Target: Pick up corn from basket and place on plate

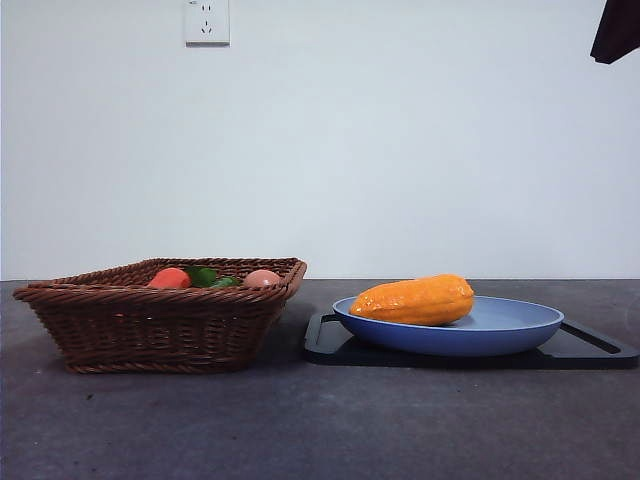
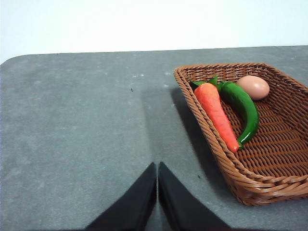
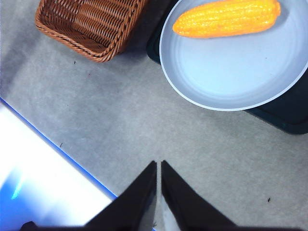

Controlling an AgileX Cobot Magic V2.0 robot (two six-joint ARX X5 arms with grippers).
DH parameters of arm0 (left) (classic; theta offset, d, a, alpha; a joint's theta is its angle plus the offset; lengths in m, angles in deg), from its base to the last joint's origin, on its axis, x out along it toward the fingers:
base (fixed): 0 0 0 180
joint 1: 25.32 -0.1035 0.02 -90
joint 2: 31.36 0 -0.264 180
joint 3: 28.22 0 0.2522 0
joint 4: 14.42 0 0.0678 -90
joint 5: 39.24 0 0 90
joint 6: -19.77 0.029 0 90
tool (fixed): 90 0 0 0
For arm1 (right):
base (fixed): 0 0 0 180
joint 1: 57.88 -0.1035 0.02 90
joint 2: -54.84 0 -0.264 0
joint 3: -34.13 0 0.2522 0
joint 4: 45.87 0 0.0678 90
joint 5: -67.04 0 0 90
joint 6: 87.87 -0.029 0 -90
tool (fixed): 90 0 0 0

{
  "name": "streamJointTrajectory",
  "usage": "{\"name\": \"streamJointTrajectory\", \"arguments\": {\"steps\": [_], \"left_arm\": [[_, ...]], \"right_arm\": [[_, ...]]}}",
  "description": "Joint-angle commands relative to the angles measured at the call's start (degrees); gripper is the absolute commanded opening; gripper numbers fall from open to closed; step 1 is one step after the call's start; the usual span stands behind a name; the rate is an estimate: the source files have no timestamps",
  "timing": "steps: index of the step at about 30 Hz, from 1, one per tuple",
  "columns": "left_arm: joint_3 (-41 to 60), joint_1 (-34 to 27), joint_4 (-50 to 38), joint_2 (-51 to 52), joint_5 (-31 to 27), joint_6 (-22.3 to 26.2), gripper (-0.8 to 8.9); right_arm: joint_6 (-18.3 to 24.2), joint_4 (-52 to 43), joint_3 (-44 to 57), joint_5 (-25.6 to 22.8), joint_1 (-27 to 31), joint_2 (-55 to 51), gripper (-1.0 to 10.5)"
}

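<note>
The orange-yellow corn lies on its side on the light-blue plate, toward the plate's left part in the front view. To the left stands the brown wicker basket. My left gripper is shut with nothing in it, above bare table beside the basket. My right gripper is shut and empty too, over the table short of the plate. A black arm tip shows at the front view's top right corner.
The basket holds a carrot, a green pepper and a peach-coloured egg. A flat black tray lies under the plate. The table's blue-lined edge runs close to my right gripper. A wall socket is behind.
</note>
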Motion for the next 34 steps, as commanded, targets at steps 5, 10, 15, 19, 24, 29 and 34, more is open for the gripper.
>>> {"name": "streamJointTrajectory", "arguments": {"steps": [5,10,15,19,24,29,34], "left_arm": [[0.5,-0.1,3.0,0.0,0.3,-0.2,0.08],[0.5,-0.1,3.0,0.0,0.3,-0.2,0.08],[0.5,-0.1,3.0,0.0,0.3,-0.2,0.08],[0.5,-0.1,3.0,0.0,0.3,-0.2,0.08],[0.5,-0.1,3.0,0.0,0.3,-0.2,0.08],[0.5,-0.1,3.0,0.0,0.3,-0.2,0.08],[0.5,-0.1,3.0,0.0,0.3,-0.2,0.08]], "right_arm": [[0.0,-2.6,-0.7,0.1,-0.2,0.5,0.0],[5.5,-7.4,-0.7,0.0,2.5,-0.8,0.0],[8.2,-22.7,1.9,2.0,6.5,-6.3,0.0],[6.0,-37.5,10.5,5.0,12.9,-14.5,0.0],[2.1,-55.1,29.1,0.9,21.7,-29.2,0.0],[1.7,-61.9,40.5,-4.6,23.5,-38.3,0.0],[1.7,-66.3,49.9,-8.2,23.3,-46.4,0.0]]}}
